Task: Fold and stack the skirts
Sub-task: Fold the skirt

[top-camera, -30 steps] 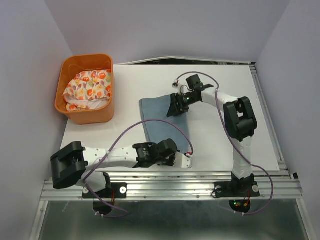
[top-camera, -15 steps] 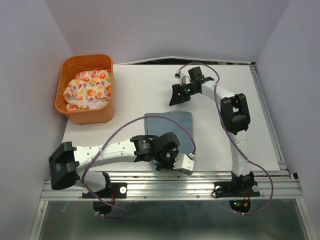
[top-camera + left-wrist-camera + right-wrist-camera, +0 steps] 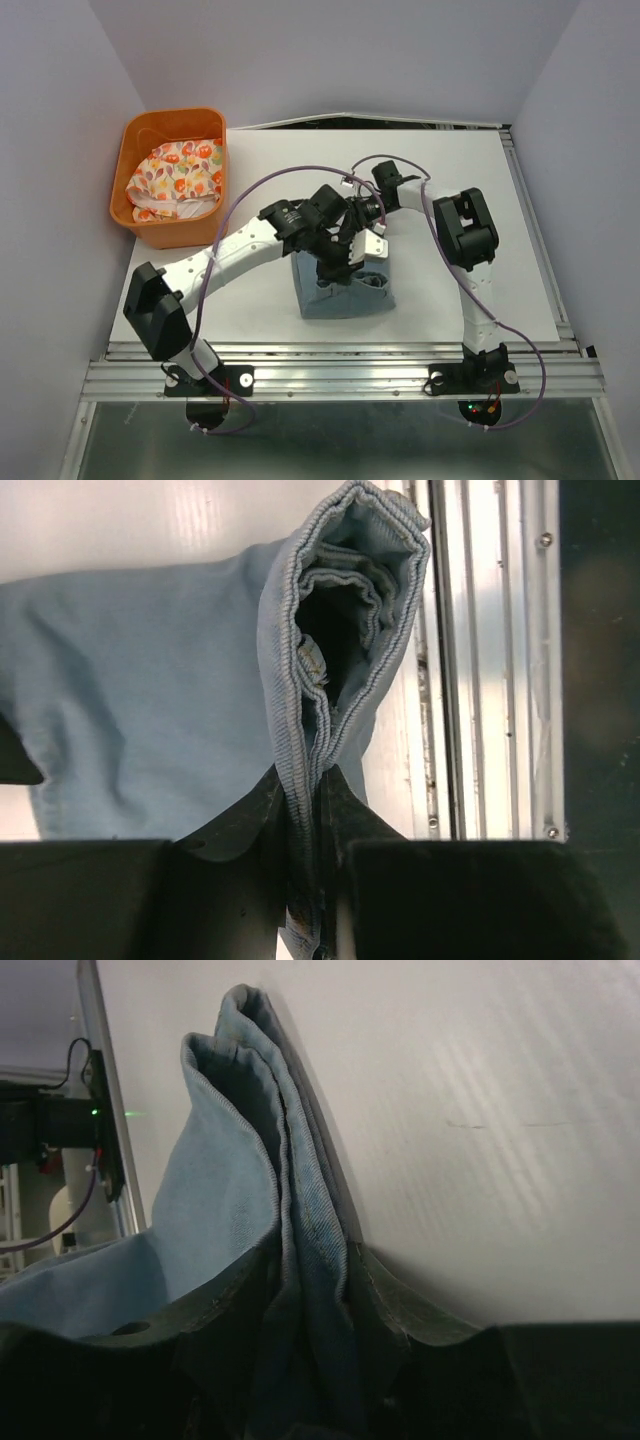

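The light blue denim skirt (image 3: 343, 293) lies bunched on the white table (image 3: 480, 200), near its front middle. My left gripper (image 3: 338, 264) is shut on a folded edge of it, which the left wrist view shows pinched between the jaws (image 3: 311, 815) with the rest of the denim (image 3: 150, 700) hanging beyond. My right gripper (image 3: 359, 220) is just behind the left one and shut on several layers of the denim (image 3: 225, 1200), as its wrist view shows (image 3: 315, 1290). The white floral skirt (image 3: 176, 176) lies crumpled in the orange basket.
The orange plastic basket (image 3: 172, 237) stands at the table's back left. The metal rail (image 3: 340, 365) runs along the near edge. Purple cables loop over both arms. White walls close in the left, back and right.
My left arm rose above the table's front middle, carrying the denim edge. My right gripper came nearer to it. The skirt went from a flat strip to a shorter bunched shape.
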`<state>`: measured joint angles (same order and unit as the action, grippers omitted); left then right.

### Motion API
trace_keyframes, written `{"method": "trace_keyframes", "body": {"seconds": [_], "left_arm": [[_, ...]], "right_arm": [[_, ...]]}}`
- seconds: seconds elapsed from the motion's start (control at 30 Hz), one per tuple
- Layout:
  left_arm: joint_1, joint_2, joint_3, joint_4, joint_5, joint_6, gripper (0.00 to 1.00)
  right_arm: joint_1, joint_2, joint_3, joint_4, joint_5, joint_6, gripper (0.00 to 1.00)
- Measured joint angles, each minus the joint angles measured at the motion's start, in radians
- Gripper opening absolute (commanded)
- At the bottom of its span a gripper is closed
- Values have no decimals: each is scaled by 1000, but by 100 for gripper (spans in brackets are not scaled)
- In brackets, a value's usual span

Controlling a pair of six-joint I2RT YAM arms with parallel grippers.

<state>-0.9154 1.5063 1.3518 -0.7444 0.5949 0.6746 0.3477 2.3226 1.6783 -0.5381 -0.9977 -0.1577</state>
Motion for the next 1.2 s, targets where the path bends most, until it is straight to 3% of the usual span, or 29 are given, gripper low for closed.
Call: {"method": "trace_keyframes", "body": {"seconds": [0.5, 0.9, 1.07, 1.2], "left_arm": [[180, 392, 347, -177, 55, 186, 3], [245, 505, 383, -160, 42, 225, 7], [245, 536, 384, -121, 13, 230, 7], [245, 546, 384, -98, -2, 225, 22]], "right_arm": [[39, 0, -104, -15, -166, -14, 46], [40, 0, -101, -39, -176, -22, 49], [40, 0, -91, -63, -174, -28, 55], [41, 0, -74, -83, -172, -22, 66]]}}
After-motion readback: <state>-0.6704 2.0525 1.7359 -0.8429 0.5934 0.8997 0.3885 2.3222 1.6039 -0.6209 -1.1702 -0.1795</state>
